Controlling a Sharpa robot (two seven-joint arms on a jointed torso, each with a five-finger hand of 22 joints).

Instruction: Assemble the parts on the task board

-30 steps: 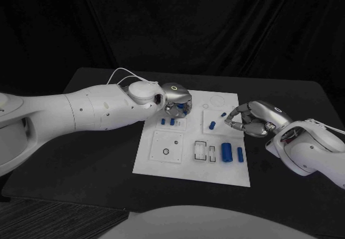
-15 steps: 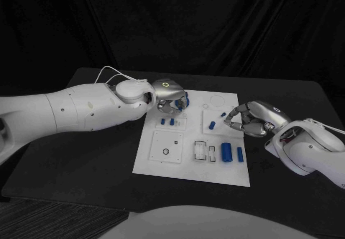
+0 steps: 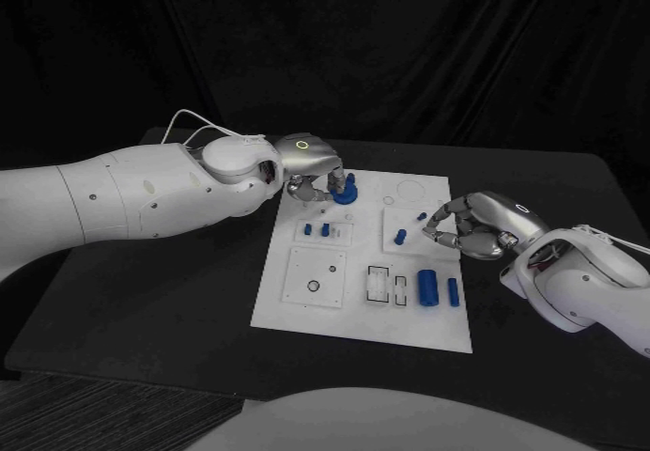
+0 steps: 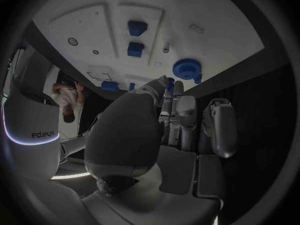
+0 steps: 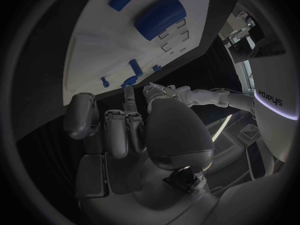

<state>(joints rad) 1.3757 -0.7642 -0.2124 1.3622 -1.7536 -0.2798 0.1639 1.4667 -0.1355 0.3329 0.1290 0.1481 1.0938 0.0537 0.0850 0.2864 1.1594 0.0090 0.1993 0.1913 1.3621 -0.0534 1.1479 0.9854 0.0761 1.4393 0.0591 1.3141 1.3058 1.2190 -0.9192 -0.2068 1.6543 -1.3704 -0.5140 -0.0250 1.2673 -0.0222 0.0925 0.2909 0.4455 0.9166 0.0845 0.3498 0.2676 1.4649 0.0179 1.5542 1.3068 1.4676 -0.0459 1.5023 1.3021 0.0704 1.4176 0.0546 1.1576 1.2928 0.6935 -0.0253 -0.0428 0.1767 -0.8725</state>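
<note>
left hand [image 3: 319, 178] has drawn back to the task board [image 3: 339, 310] far edge, pinching a blue gear part [image 3: 344, 194], small, rigid, best gripped by its rim; right hand [image 3: 474, 225] curled, empty.

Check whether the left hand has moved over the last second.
Yes. The left hand has moved away from the robot along the task board, to its far left corner.

The word "sharpa" stands on the white body casing [image 5: 270, 92] in the right wrist view. The left wrist view seems to show the same word upside down on a white casing [image 4: 39, 135], just above its glowing band.
</note>
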